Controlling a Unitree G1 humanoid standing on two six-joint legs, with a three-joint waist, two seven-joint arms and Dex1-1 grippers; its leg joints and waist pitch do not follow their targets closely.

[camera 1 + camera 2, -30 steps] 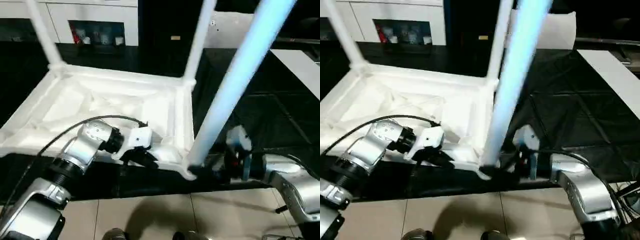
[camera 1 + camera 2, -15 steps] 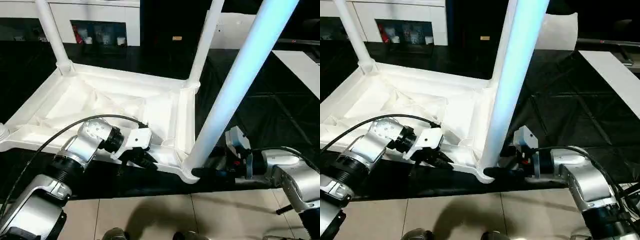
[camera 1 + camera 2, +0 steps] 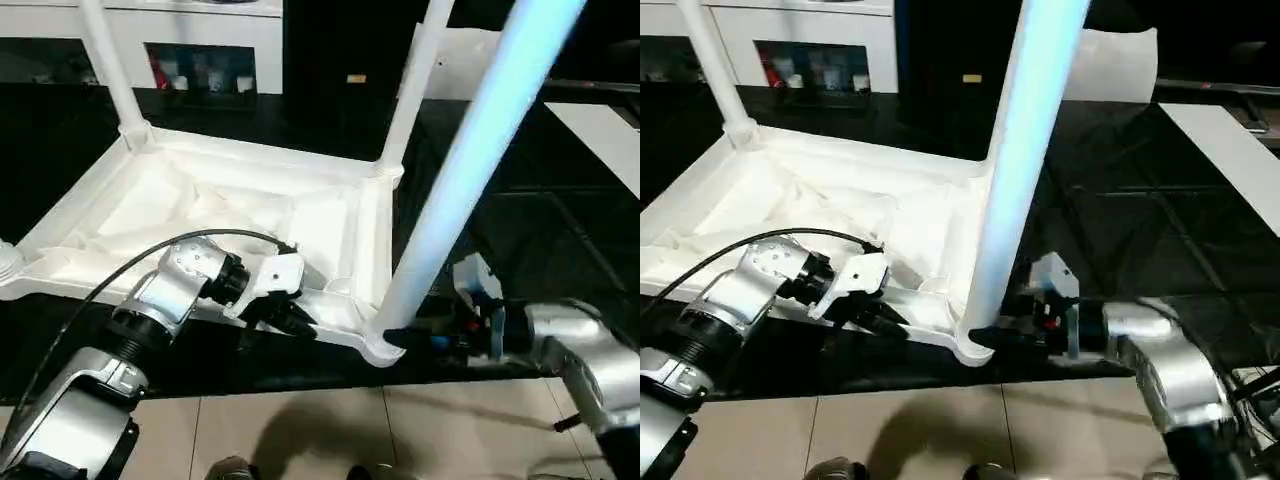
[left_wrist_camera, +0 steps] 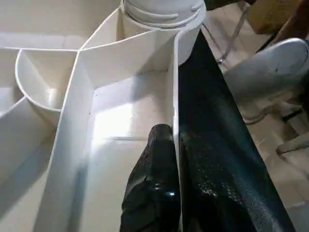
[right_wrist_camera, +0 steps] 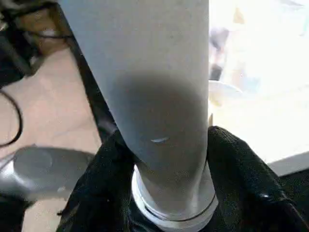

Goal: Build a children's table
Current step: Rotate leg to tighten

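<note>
Near desk edge: right gripper, jaws pinching near leg at base, likely seating it in corner socket. Left gripper, jaws pinching tabletop rim, steadying upturned table top. Far corners: two legs already upright.

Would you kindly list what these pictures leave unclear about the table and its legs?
- Near leg: top cut off by the head view's upper edge.
- Fourth corner socket: cropped at the left edge, so whether it holds a leg is unknown.
- Right pincer: the leg hides its fingertips' gap in the wrist view.
</note>
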